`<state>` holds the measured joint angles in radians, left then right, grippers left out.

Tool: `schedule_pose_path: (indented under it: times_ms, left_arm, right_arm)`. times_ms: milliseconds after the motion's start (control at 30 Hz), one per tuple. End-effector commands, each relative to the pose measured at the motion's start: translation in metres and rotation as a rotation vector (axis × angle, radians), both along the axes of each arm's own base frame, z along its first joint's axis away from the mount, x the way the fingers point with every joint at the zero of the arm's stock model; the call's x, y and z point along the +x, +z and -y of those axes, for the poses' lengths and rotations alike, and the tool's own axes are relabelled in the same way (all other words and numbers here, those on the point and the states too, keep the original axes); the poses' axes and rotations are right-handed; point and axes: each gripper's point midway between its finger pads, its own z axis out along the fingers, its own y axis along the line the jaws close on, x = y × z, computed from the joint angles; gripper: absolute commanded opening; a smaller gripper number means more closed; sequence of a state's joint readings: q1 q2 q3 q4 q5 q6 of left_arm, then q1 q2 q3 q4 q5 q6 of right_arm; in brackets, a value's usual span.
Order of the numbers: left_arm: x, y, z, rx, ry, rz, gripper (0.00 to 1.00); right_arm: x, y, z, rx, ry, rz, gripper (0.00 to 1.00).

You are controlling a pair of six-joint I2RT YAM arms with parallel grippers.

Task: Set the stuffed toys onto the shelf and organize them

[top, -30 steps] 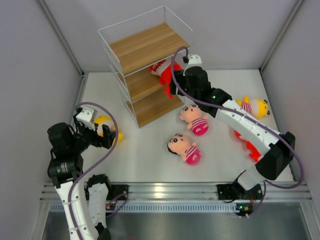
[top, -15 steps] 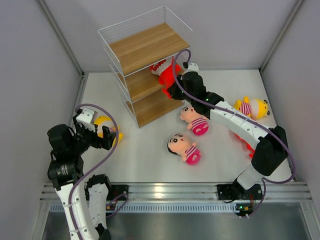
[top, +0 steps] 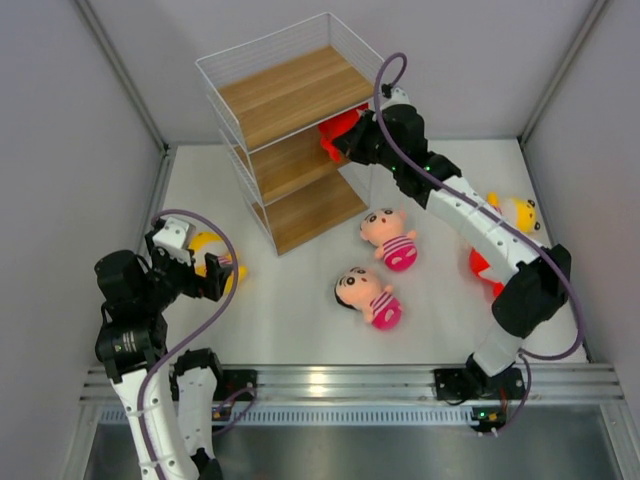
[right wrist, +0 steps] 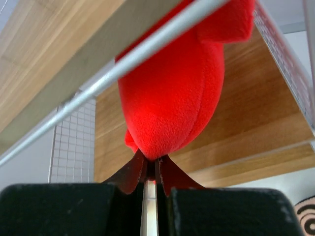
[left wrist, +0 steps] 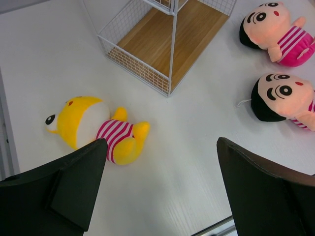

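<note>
The shelf point(top: 290, 95) stands at the back of the white table. A red shark point(top: 340, 128) lies at the right end of its middle board. My right gripper point(top: 352, 142) is shut, with a fold of the shark's point(right wrist: 172, 98) plush pinched between its fingertips. My left gripper point(top: 212, 276) hangs wide open over bare table, just beside a yellow striped toy point(left wrist: 93, 128). Two boy dolls point(top: 388, 238) point(top: 365, 295) lie mid-table. A second yellow toy point(top: 520, 212) and another red shark point(top: 480, 268) lie under my right arm.
The bottom board point(left wrist: 167, 39) of the shelf, with its low mesh edge, holds nothing in the left wrist view. Grey walls close in the table on the left, right and back. A metal rail point(top: 330, 380) runs along the near edge.
My right gripper went from open to shut, then moved up and left along the shelf's side, and the red shark shifted with it onto the middle board. The left arm stayed still.
</note>
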<state>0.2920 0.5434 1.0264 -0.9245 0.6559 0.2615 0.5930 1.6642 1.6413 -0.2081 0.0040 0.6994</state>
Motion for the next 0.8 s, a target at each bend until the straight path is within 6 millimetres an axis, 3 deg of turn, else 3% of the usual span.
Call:
schedule_pose_path:
  times_ms: [0, 200, 467, 500, 533, 567, 633, 767]
  left_arm:
    - [-0.001, 0.003, 0.0, 0.018, -0.008, 0.02, 0.99]
    - [-0.001, 0.001, 0.0, 0.021, -0.007, 0.015, 0.99]
    - [-0.001, 0.0, -0.001, 0.025, -0.007, 0.014, 0.99]
    - [-0.001, 0.0, -0.001, 0.025, -0.008, 0.017, 0.99]
    - [-0.001, 0.0, -0.001, 0.028, -0.006, 0.017, 0.99]
    - [-0.001, 0.0, 0.0, 0.026, -0.01, 0.016, 0.99]
    - [-0.001, 0.0, -0.001, 0.026, -0.007, 0.014, 0.99]
    - [-0.001, 0.0, -0.001, 0.027, -0.007, 0.017, 0.99]
  right_arm:
    - [0.014, 0.016, -0.005, 0.035, 0.046, -0.004, 0.0]
    - [0.015, 0.0, -0.028, 0.036, 0.151, -0.049, 0.0]
    - [0.016, -0.021, -0.017, -0.043, 0.102, -0.073, 0.02]
    - [0.017, -0.022, -0.015, -0.047, 0.092, -0.074, 0.08]
    - [0.017, -0.02, -0.01, -0.052, 0.072, -0.066, 0.29]
    - [0.016, -0.021, -0.008, -0.055, 0.063, -0.069, 0.41]
    - [0.016, -0.016, -0.002, -0.065, 0.037, -0.056, 0.57]
    - [0.012, -0.007, 0.016, -0.102, -0.021, -0.021, 0.63]
